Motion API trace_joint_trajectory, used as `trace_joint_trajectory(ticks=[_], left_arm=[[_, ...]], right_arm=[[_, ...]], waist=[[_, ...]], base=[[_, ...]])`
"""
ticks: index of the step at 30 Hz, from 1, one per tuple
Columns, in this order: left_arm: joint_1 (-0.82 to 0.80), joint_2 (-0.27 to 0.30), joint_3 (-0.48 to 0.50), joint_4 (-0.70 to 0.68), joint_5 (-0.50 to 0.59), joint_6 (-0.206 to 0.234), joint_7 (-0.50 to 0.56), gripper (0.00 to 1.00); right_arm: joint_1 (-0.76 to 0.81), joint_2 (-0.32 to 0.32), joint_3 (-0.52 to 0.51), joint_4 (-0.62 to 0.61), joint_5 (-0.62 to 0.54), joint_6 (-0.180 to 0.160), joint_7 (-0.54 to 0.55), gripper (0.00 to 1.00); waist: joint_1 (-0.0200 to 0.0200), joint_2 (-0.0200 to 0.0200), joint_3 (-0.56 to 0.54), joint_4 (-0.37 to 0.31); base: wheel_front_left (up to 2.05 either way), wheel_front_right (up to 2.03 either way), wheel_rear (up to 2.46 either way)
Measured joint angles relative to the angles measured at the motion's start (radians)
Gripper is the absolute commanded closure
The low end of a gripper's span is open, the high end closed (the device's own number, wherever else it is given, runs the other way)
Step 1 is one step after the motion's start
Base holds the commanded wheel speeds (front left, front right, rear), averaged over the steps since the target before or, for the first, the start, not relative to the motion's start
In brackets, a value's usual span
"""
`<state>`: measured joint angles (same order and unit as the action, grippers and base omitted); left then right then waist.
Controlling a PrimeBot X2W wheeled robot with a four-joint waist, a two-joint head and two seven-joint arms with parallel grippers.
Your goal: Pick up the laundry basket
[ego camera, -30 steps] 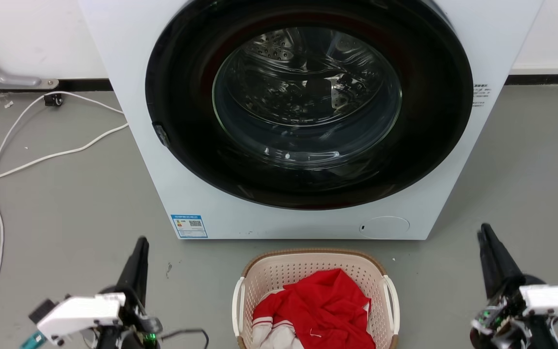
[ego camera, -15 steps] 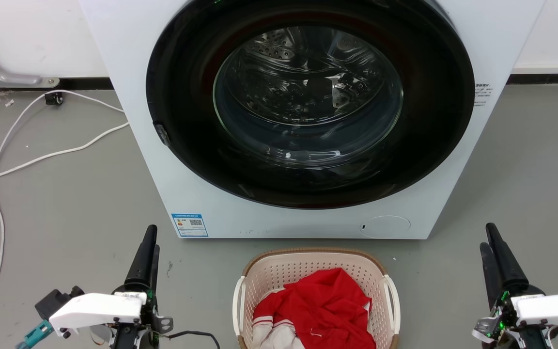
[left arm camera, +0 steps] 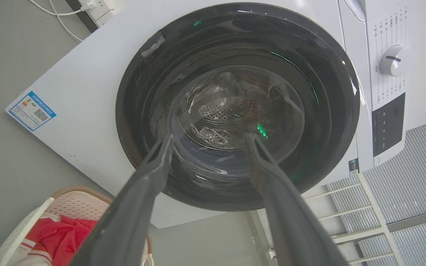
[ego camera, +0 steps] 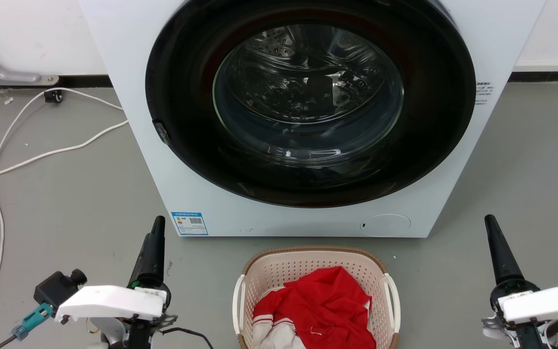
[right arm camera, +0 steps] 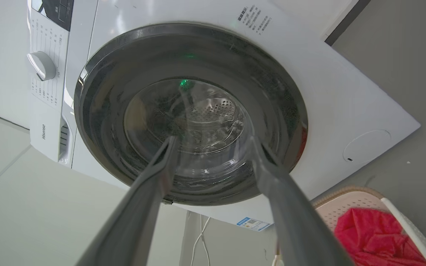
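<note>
Step in hand: approach, judged from the layout; neither gripper touches the laundry basket [ego camera: 308, 251] and no lift has begun
Basket location: on the grey floor [ego camera: 66, 203], just in front of the washing machine [ego camera: 308, 220], low and central in the head view, between the two arms; its near end is cut off by the bottom edge of that view
Left gripper [ego camera: 157, 225]: beside the basket on its left, well apart from it, fingers pointing toward the machine; in the left wrist view the jaws stand parted with a clear gap and hold nothing
Right gripper [ego camera: 491, 225]: to the basket's right, farther off than the left one; in the right wrist view the jaws are likewise spread and empty
Next move calls for: bringing each gripper inward and down to its own side's handle, left handle [ego camera: 237, 303] and right handle [ego camera: 394, 300], closing on both, then raising evenly so the load stays level
Basket shape: rounded rectangle, open top, walls flaring slightly outward
Basket material: pale cream plastic pierced with a regular grid of small holes; brown woven-look band along the rim; smooth white loop handles on the left and right sides
Contents: a crumpled red garment [ego camera: 322, 305] with white trim; soft, loose, lying below the rim
Machine surfaces: smooth white panel, glossy black door ring, clear domed glass [ego camera: 308, 92] over a perforated steel drum
Handling note: the thin handles probably offer a narrow target, so finger alignment matters
</note>
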<state>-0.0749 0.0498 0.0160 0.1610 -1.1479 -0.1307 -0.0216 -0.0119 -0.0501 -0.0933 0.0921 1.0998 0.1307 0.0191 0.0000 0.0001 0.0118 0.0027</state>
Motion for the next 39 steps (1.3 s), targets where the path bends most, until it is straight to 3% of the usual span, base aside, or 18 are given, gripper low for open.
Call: trace_joint_trajectory(ticks=[16, 39], left_arm=[[0.003, 0.011, -0.036, -0.008, 0.326, 0.009, -0.054, 0.0], [0.008, 0.043, -0.086, 0.008, 0.647, 0.053, -0.123, 0.0]], right_arm=[[0.016, 0.0, 0.009, -0.084, -0.351, 0.0, 0.022, 0.0], [0.052, 0.0, 0.0, -0.114, -0.686, 0.0, 0.022, 0.0]], waist=[[0.0, 0.0, 0.003, 0.004], [0.0, 0.0, -0.006, 0.0]], base=[[0.0, 0.0, 0.0], [0.0, 0.0, 0.0]])
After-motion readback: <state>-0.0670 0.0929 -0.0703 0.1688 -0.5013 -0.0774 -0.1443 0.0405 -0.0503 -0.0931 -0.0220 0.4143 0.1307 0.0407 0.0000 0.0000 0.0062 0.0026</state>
